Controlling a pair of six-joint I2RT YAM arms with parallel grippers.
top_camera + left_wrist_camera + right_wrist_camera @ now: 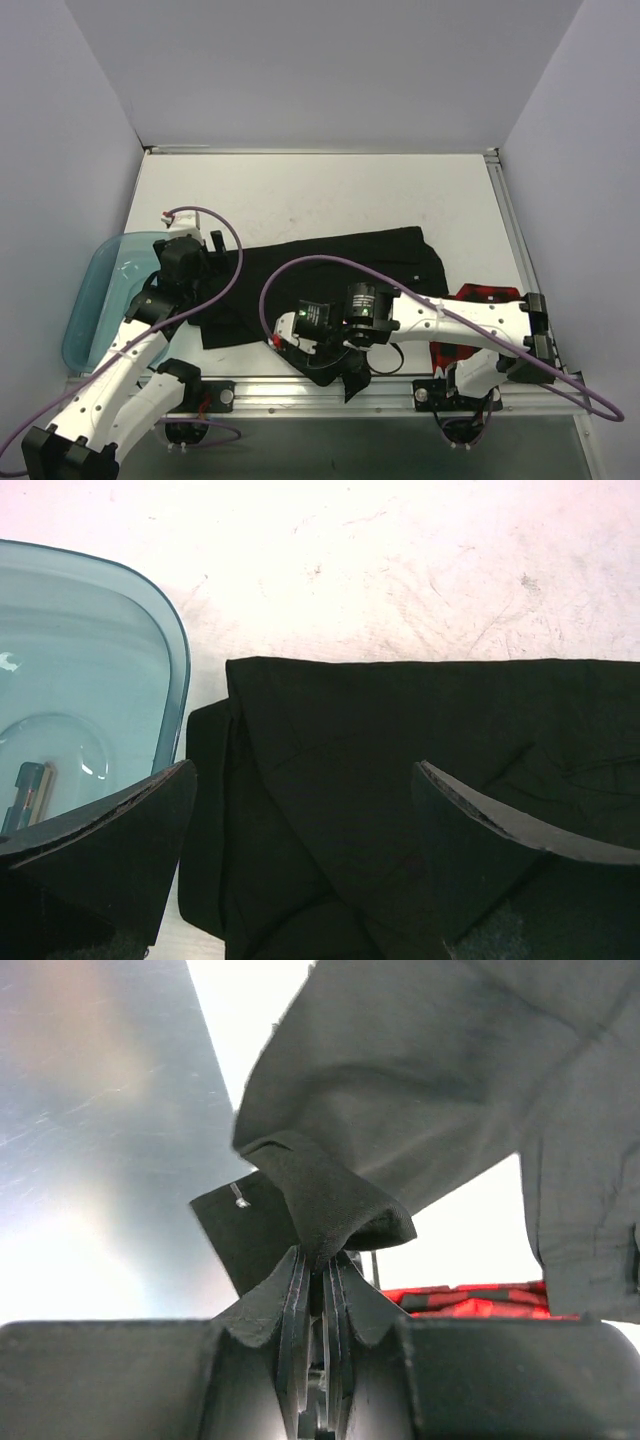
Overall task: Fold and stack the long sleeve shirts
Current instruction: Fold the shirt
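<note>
The black long sleeve shirt (330, 265) lies spread across the middle of the table, with its near edge bunched up. My right gripper (280, 337) is at that near edge, and in the right wrist view it (320, 1260) is shut on a fold of the black shirt (400, 1090). The red-and-black check shirt (487, 297) lies at the right, partly under the right arm, and a strip of it (470, 1300) shows behind the jaws. My left gripper (300, 790) hangs open over the black shirt's left end (400, 740), with nothing between its fingers (120, 850).
A translucent teal tub (95, 300) stands at the left edge, beside the shirt's left end; its rim (175, 670) is close to my left finger, and a small object (30, 792) lies inside. The metal table rail (300, 392) runs along the near edge. White walls enclose the table.
</note>
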